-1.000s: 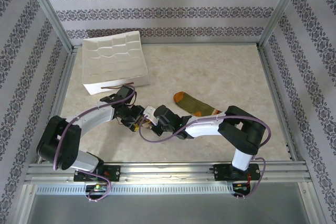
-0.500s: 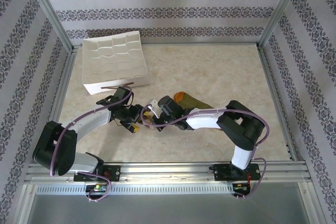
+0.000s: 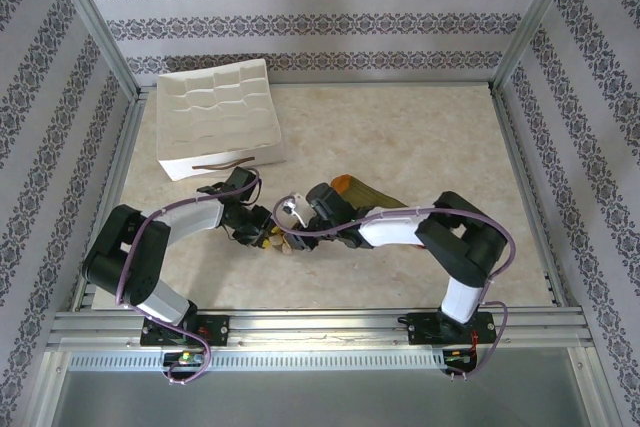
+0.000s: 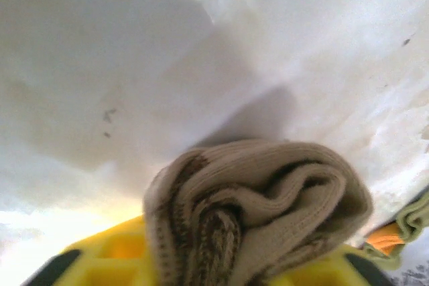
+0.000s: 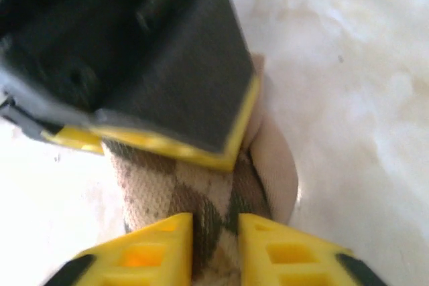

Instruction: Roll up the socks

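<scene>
Bright, even light overhead with soft shadows — both wrist views are blurred, the left washed out by glare.

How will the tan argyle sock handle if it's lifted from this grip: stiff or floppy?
Probably floppy: the argyle sock is bunched into soft folds at the left pincer. It is likely light and compressible, since it folds closely on itself. The ribbed knit should resist slipping.
</scene>
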Robot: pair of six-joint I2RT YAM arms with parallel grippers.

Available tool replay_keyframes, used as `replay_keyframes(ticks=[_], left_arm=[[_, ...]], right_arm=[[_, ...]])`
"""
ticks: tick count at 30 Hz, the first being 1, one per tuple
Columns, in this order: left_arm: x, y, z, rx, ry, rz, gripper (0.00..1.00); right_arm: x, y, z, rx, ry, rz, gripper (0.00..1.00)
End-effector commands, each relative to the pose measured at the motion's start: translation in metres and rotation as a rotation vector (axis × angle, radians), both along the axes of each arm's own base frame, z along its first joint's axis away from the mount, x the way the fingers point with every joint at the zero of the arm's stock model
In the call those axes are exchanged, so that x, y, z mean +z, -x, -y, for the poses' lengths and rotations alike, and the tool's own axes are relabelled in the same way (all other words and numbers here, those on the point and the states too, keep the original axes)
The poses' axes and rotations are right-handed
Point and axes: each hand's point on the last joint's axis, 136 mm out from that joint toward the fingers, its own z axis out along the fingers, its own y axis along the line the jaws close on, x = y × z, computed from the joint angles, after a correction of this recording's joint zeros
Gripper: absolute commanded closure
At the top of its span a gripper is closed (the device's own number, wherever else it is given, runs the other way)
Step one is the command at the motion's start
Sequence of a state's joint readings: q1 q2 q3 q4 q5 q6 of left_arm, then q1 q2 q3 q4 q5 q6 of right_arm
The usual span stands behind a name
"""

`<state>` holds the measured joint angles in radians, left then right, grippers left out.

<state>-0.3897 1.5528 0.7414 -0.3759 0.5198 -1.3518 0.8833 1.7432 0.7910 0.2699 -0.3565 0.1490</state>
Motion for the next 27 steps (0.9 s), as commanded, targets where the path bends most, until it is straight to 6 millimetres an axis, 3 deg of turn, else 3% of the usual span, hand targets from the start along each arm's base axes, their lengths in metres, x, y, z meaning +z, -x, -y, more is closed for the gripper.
replay_keyframes(ticks=[1, 4, 7, 12, 21, 27], left_arm=[[-0.033, 0.021, -0.026, 0.01, -0.105, -0.079, 0.94], [-0.026, 0.021, -0.029, -0.017, -0.089, -0.11, 0.99], [-0.022, 0.02, -0.029, -0.061, -0.072, -0.145, 1.0], [-0.024, 0.018, -0.026, -0.111, -0.043, -0.19, 1.0], [-0.02, 0.005, -0.022, -0.12, -0.033, -0.173, 0.99], [-0.02, 0.007, -0.025, -0.133, -0.051, -0.178, 0.99]], right_arm=[[0.006, 0.009, 0.017, 0.019, 0.009, 0.101, 0.55], [0.013, 0.02, 0.014, 0.104, 0.059, 0.259, 0.44], [0.009, 0.023, 0.004, 0.165, 0.121, 0.34, 0.4], [0.004, 0.004, -0.013, 0.141, 0.244, 0.487, 0.36], [-0.021, -0.015, -0.028, 0.078, 0.303, 0.414, 0.43], [-0.013, -0.026, -0.018, -0.004, 0.331, 0.458, 0.4]])
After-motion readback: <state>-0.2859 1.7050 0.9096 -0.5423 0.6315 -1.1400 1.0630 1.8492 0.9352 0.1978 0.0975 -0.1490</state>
